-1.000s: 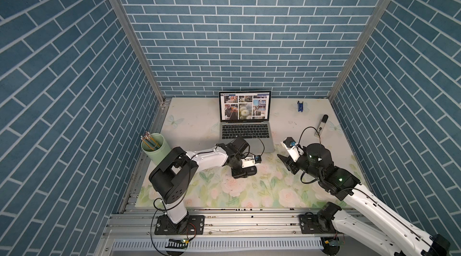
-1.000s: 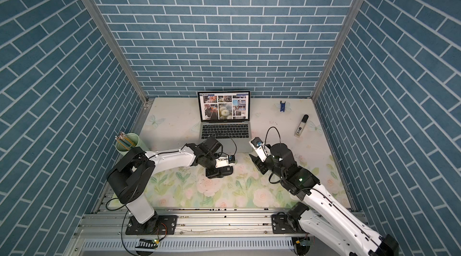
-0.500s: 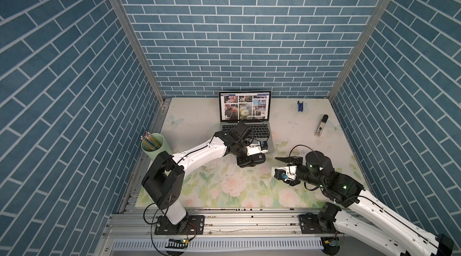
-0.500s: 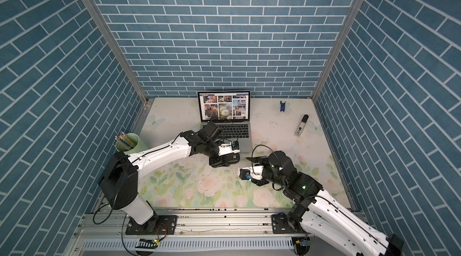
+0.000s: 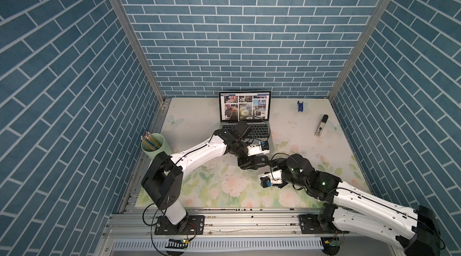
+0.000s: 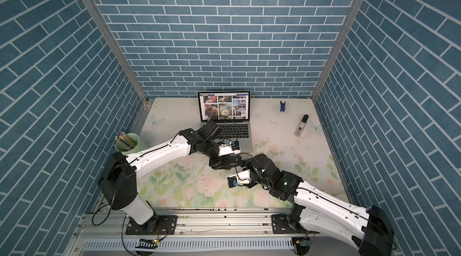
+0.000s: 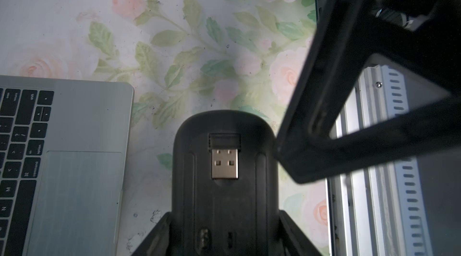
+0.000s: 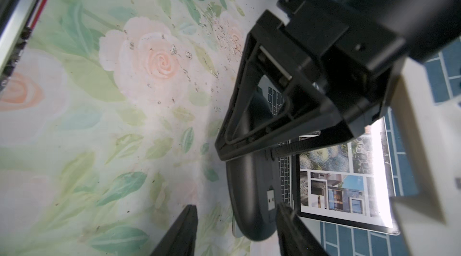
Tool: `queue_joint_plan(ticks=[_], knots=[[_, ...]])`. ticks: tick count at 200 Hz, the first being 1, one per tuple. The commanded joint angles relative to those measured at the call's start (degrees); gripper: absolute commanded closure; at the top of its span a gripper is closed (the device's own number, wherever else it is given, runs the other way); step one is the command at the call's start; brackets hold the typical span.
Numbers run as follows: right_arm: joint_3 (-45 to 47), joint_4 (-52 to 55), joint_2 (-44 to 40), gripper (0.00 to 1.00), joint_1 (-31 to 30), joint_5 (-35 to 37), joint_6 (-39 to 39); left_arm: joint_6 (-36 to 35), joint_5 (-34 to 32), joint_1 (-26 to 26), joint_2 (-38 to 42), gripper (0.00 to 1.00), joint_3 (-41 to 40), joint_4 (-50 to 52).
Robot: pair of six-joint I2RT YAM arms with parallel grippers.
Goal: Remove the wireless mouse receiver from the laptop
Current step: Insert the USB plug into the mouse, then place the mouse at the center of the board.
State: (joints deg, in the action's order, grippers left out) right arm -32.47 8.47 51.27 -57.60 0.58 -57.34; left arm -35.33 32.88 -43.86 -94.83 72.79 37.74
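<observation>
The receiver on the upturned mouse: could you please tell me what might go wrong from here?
1. The wireless mouse receiver lies unclamped in a recess of the mouse, which the left gripper grips by its sides; a tilt might spill it.
2. The right gripper is open, with one finger right beside the mouse's edge; a bump could jolt the receiver loose.
3. The receiver is small, so a pinch on it may slip.

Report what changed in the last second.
The right gripper pulled back from the right corner of the laptop and turned, open, toward the mouse. The left gripper, still holding the mouse, lifted it. The laptop, pencil cup and white stick stayed put.
</observation>
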Motion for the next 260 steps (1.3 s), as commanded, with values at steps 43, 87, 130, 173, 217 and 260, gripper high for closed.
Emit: queue_joint_plan(ticks=[43, 87, 130, 173, 217, 260], knots=[[-0.75, -6.27, 4.83, 0.46, -2.34, 5.75, 2.02, 0.18, 5.55, -0.02, 2.27, 0.52, 1.3, 1.47], [-1.1, -8.97, 7.27, 0.55, -3.52, 8.89, 3.99, 0.19, 6.89, 0.05, 2.88, 0.52, 1.02, 1.38], [-1.35, -9.64, 8.35, 0.75, -4.27, 9.27, 4.76, 0.09, 7.85, 0.02, 2.72, 0.52, 1.2, 1.42], [-1.74, -9.32, 9.04, 1.0, -4.63, 9.27, 5.13, 0.09, 8.54, 0.04, 2.74, 0.52, 1.56, 1.51], [-2.15, -9.02, 9.49, 1.0, -4.89, 9.05, 5.49, 0.09, 9.13, 0.0, 2.89, 0.24, 1.65, 1.02], [-2.34, -7.92, 9.73, 1.0, -4.97, 8.52, 5.92, -1.31, 9.44, 0.09, 2.65, 0.0, 1.82, 2.01]])
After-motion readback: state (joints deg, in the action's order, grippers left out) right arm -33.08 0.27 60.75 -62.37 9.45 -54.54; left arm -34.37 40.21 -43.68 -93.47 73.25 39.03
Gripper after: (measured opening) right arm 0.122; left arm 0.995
